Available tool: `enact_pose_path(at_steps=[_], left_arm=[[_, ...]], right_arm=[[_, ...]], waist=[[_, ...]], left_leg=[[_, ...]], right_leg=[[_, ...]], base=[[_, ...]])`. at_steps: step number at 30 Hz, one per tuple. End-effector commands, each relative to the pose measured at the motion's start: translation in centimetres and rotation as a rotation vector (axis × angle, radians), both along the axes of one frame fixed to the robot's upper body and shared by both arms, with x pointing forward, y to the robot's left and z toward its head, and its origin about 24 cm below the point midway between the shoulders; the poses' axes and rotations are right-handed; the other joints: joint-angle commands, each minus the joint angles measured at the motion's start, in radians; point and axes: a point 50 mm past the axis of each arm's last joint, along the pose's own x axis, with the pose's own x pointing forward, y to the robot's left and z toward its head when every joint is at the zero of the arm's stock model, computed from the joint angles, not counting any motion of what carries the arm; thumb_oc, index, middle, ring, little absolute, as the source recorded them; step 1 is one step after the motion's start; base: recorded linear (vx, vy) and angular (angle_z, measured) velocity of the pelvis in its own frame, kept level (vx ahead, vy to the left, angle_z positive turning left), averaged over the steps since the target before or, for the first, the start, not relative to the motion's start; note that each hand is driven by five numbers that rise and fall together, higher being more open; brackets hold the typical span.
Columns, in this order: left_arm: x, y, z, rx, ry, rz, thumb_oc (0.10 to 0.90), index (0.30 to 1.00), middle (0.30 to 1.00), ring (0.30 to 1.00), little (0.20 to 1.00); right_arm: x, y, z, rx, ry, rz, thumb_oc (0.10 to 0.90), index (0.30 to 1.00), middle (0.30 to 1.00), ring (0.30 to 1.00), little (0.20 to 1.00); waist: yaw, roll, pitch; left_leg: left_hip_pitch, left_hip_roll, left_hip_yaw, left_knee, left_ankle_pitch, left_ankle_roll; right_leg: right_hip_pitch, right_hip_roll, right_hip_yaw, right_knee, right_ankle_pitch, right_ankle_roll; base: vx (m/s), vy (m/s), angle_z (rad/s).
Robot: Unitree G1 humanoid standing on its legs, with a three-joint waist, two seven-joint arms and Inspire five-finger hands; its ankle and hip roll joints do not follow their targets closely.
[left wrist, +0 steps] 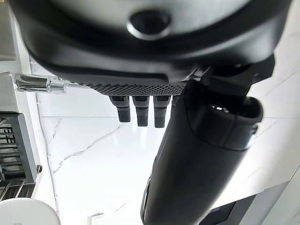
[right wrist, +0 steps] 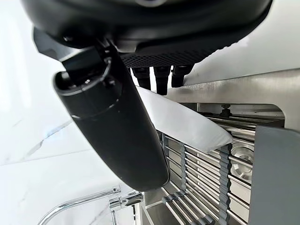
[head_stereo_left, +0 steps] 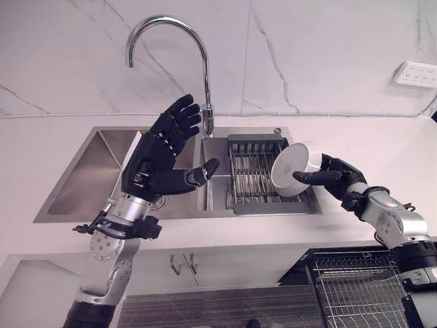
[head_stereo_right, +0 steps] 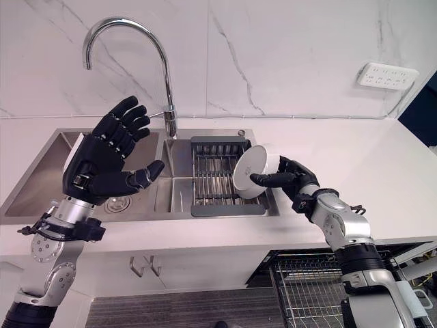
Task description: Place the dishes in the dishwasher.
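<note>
Desk (head_stereo_left: 382, 147): white, with the steel sink (head_stereo_left: 89, 181) I see set into it.
Rack (head_stereo_left: 252, 179): dark, sitting in the sink's right basin.
Left hand (head_stereo_left: 158, 156): raised over the sink, fingers spread, empty.
Right hand (head_stereo_left: 326, 175): open around my white bowl (head_stereo_left: 292, 169), tipped on edge in the rack.

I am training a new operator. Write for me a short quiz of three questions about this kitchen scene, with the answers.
1. True or false: the left hand holds a dish.
2. Which hand grips the white bowl? A) left B) right C) neither
3. Fill in: the bowl leans in the sink's ____ rack.

Key: 1. False, it is raised with fingers spread, empty. 2. C, neither hand yet. 3. Drying.
</note>
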Motion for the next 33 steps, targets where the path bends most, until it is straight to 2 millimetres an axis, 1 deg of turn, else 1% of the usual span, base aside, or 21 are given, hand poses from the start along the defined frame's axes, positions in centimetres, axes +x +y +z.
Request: enact_pose_path(at_steps=[1, 2, 3, 4, 11, 17, 21, 28, 31, 33], left_arm=[[-0.3, -1.3, 5.0, -0.014, -0.234, -0.089, 0.8, 0.9, 0.9, 0.9, 0.9], [-0.2, -1.4, 4.9, -0.015, -0.233, -0.09, 0.8, 0.9, 0.9, 0.9, 0.9], [-0.2, -1.4, 4.9, -0.016, -0.232, -0.09, 0.8, 0.9, 0.9, 0.9, 0.9], [-0.2, -1.5, 4.9, -0.017, -0.231, -0.091, 0.8, 0.9, 0.9, 0.9, 0.9], [-0.2, -1.8, 4.9, -0.028, -0.226, -0.093, 0.8, 0.9, 0.9, 0.9, 0.9], [-0.1, -2.0, 4.7, -0.035, -0.22, -0.09, 0.8, 0.9, 0.9, 0.9, 0.9], [0.0, -2.1, 4.8, -0.036, -0.22, -0.091, 0.8, 0.9, 0.9, 0.9, 0.9], [0.0, -2.3, 4.8, -0.033, -0.221, -0.091, 0.8, 0.9, 0.9, 0.9, 0.9], [0.0, -2.2, 4.8, -0.031, -0.22, -0.089, 0.8, 0.9, 0.9, 0.9, 0.9], [-0.1, -2.1, 4.6, -0.029, -0.216, -0.091, 0.8, 0.9, 0.9, 0.9, 0.9]], right_arm=[[2.8, 2.2, 5.2, 0.097, -0.187, 0.05, 0.8, 0.9, 0.9, 0.9, 0.9], [2.9, 2.4, 5.3, 0.102, -0.193, 0.045, 0.584, 0.575, 0.575, 0.575, 0.575], [3.0, 2.5, 5.3, 0.104, -0.196, 0.041, 0.5, 0.451, 0.451, 0.451, 0.451], [3.1, 2.6, 5.5, 0.11, -0.205, 0.027, 0.4, 0.3, 0.3, 0.3, 0.3], [3.7, 3.5, 5.8, 0.135, -0.219, -0.031, 0.4, 0.3, 0.3, 0.3, 0.3], [4.0, 4.2, 6.3, 0.112, -0.244, -0.07, 0.4, 0.3, 0.3, 0.3, 0.3], [4.0, 4.0, 6.3, 0.09, -0.255, -0.088, 0.4, 0.3, 0.3, 0.3, 0.3], [3.9, 4.4, 7.0, 0.069, -0.309, -0.099, 0.4, 0.3, 0.3, 0.3, 0.3], [3.7, 5.0, 7.8, 0.079, -0.374, -0.058, 0.4, 0.3, 0.3, 0.3, 0.3], [3.0, 5.6, 9.3, 0.139, -0.484, -0.032, 0.4, 0.3, 0.3, 0.3, 0.3]], waist=[[0.041, -0.02, -0.062], [0.043, -0.019, -0.061], [0.043, -0.019, -0.061], [0.044, -0.018, -0.061], [0.051, -0.012, -0.063], [0.054, -0.009, -0.061], [0.054, -0.009, -0.062], [0.05, -0.008, -0.062], [0.047, -0.006, -0.062], [0.042, -0.003, -0.064]], left_leg=[[-0.009, 0.096, 0.011, 0.026, -0.06, -0.086], [-0.009, 0.096, 0.01, 0.026, -0.061, -0.085], [-0.009, 0.095, 0.009, 0.026, -0.061, -0.085], [-0.01, 0.095, 0.009, 0.026, -0.06, -0.085], [-0.009, 0.094, 0.007, 0.026, -0.06, -0.082], [-0.007, 0.092, 0.002, 0.026, -0.061, -0.08], [-0.007, 0.091, 0.0, 0.026, -0.061, -0.08], [-0.007, 0.091, 0.001, 0.026, -0.061, -0.08], [-0.008, 0.092, 0.002, 0.026, -0.061, -0.079], [-0.009, 0.092, 0.004, 0.026, -0.061, -0.078]], right_leg=[[0.105, -0.075, 0.046, -0.027, -0.121, 0.135], [0.105, -0.075, 0.046, -0.027, -0.121, 0.134], [0.105, -0.075, 0.046, -0.027, -0.121, 0.134], [0.105, -0.076, 0.046, -0.027, -0.121, 0.134], [0.105, -0.075, 0.048, -0.027, -0.121, 0.132], [0.108, -0.074, 0.049, -0.027, -0.121, 0.129], [0.108, -0.074, 0.049, -0.027, -0.12, 0.13], [0.106, -0.074, 0.052, -0.027, -0.119, 0.13], [0.105, -0.073, 0.054, -0.027, -0.118, 0.13], [0.103, -0.073, 0.055, -0.027, -0.118, 0.131]], base=[[0.0, 0.0, 0.0], [0.0, 0.0, 0.0], [0.0, 0.0, 0.0], [0.0, 0.0, 0.0], [0.0, 0.006, 0.02], [0.0, 0.007, 0.02], [0.0, 0.0, 0.0], [0.0, 0.0, 0.0], [0.0, 0.0, 0.0], [0.0, 0.0, 0.0]])
